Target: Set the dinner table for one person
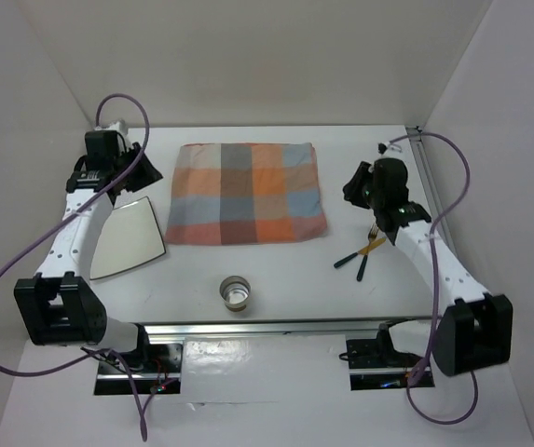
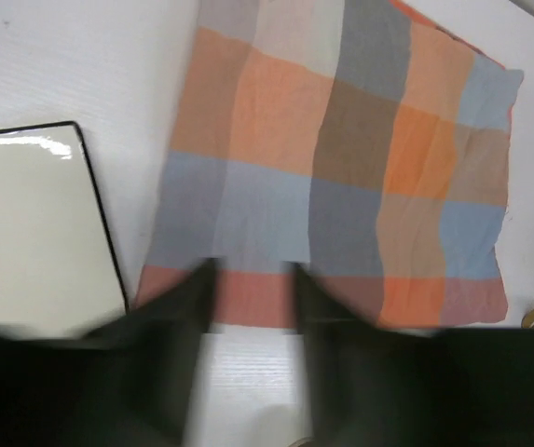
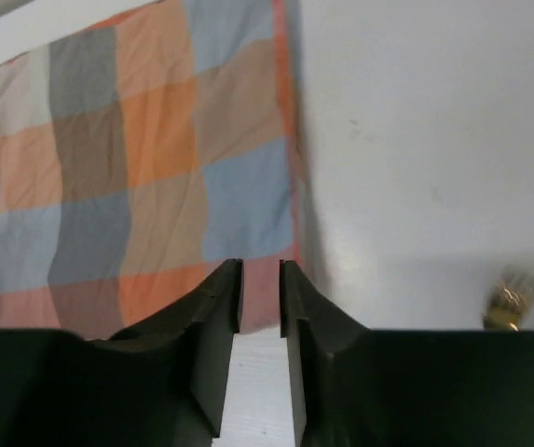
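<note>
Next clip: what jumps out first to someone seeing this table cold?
The orange, grey and blue checked mat, spread flat in the middle of the table, draws the eye first. A square white plate lies left of it, a metal cup stands near the front edge, and a fork and knife lie together on the right.

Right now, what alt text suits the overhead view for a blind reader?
An orange, grey and blue checked cloth mat lies flat on the white dinner table, with the left hand and right hand of two robot arms at its sides. A square white plate sits left, a round metal cup nearer, a dark-handled fork and knife right.
</note>
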Tool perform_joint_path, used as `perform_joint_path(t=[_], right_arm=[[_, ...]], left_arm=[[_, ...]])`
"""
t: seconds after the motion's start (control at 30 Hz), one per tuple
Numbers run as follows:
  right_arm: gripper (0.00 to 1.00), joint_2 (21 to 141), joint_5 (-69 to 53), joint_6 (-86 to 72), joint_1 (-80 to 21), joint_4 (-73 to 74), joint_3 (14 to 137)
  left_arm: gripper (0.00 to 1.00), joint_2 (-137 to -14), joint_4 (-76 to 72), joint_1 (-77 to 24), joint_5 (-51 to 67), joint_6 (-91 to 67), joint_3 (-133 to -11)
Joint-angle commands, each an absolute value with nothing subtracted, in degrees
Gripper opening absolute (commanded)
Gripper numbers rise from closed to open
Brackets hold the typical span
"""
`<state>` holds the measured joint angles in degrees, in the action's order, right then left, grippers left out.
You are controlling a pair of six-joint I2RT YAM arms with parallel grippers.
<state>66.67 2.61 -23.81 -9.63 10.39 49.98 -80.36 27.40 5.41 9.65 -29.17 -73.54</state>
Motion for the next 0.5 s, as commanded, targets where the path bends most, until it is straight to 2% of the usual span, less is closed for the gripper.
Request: perform_joint_path(t=[0.0, 0.03, 0.07, 0.1, 0.17, 0.2, 0.23, 0.27, 0.33, 0.47], right_arm=[[0.32, 77.93, -3.69, -24.88, -14.21, 14.83, 62.44], [0.26, 80.92, -3.69, -24.35, -15.46, 16.77, 64.84], [0.15, 86.52, -2.73, -24.35, -16.34, 20.18, 66.86], [0.12, 88.75, -2.03, -24.95, -17.04, 21.69, 68.62], [0.12, 92.27, -2.02, -26.09, -17.58, 23.46, 70.31], [0.19, 94.63, -2.02, -27.93, -17.58, 23.99, 70.31], [0.30, 95.44, -2.02, -28.82, -17.58, 23.99, 70.31], [0.51, 95.45, -1.15, -30.13, -16.97, 25.13, 69.36], [0.69, 95.11, -2.80, -32.85, -15.14, 24.61, 65.24], [0.68, 92.29, -10.79, -37.00, -10.91, 19.44, 57.23]], left_arm=[[0.22, -84.80, 28.56, 2.29, 9.93, -26.54, -75.94], [0.02, -88.82, 28.56, 1.68, 9.93, -27.15, -76.46], [0.00, -90.95, 28.56, 0.63, 10.71, -27.16, -76.46], [0.00, -92.88, 29.17, 0.62, 10.72, -27.68, -77.25], [0.00, -98.05, 29.18, -0.70, 10.11, -28.21, -77.86], [0.00, -99.30, 29.18, -1.31, 10.11, -28.21, -77.87], [0.00, -100.45, 28.66, -1.32, 9.59, -28.21, -77.87], [0.00, -102.46, 28.65, -1.32, 10.28, -28.21, -77.87], [0.00, -103.88, 28.65, -1.85, 10.28, -28.21, -77.35], [0.00, -105.37, 28.65, -2.55, 8.97, -28.21, -75.76]])
